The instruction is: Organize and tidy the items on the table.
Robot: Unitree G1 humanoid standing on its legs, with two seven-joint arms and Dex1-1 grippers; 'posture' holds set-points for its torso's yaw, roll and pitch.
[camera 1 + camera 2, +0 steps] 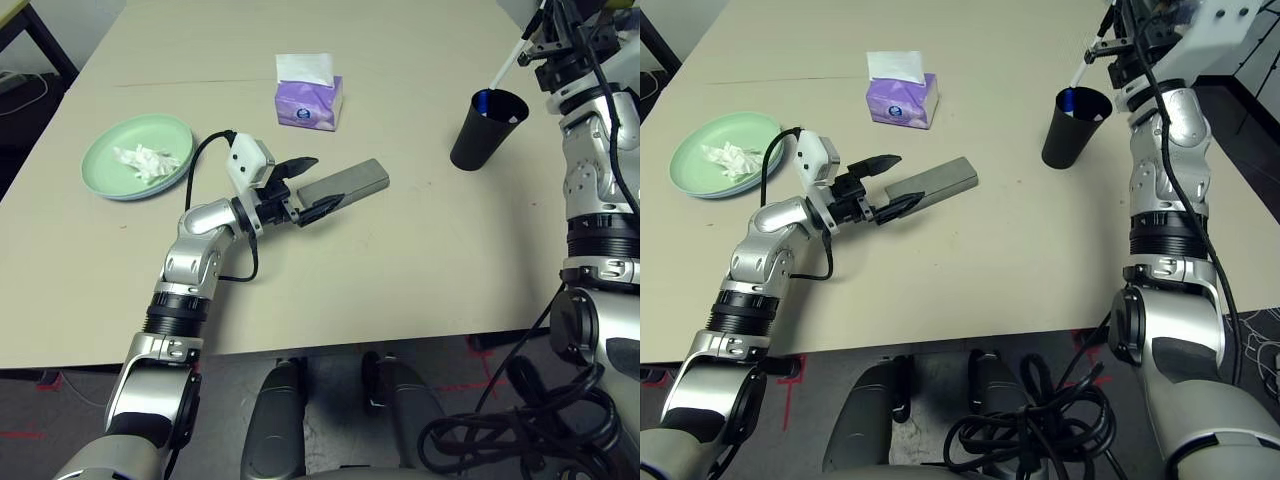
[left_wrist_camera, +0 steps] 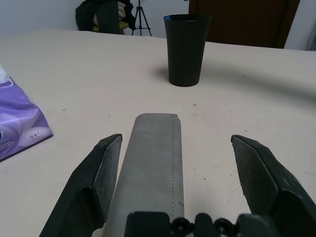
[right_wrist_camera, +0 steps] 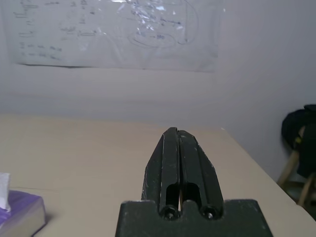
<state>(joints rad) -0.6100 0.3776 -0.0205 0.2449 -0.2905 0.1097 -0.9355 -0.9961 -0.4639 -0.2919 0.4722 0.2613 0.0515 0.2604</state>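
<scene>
I judge the beige table (image 1: 400, 270) partly tidied: two stacked round plates, green over blue (image 1: 102, 172), carry one crumpled white tissue (image 1: 148, 162) at left; one black cup (image 1: 478, 140), right, holds at least one thin white stick (image 1: 508, 62). One grey oblong case (image 1: 355, 183), centre, awaits placing between my left end effector's (image 1: 328, 181) spread fingers. My right end effector (image 3: 178, 129) is pressed together, empty.

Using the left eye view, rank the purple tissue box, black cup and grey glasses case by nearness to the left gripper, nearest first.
1. Grey oblong glasses case: between the fingers, reaching beyond.
2. Purple tissue box: farther up the table.
3. Black cup: off right.
</scene>
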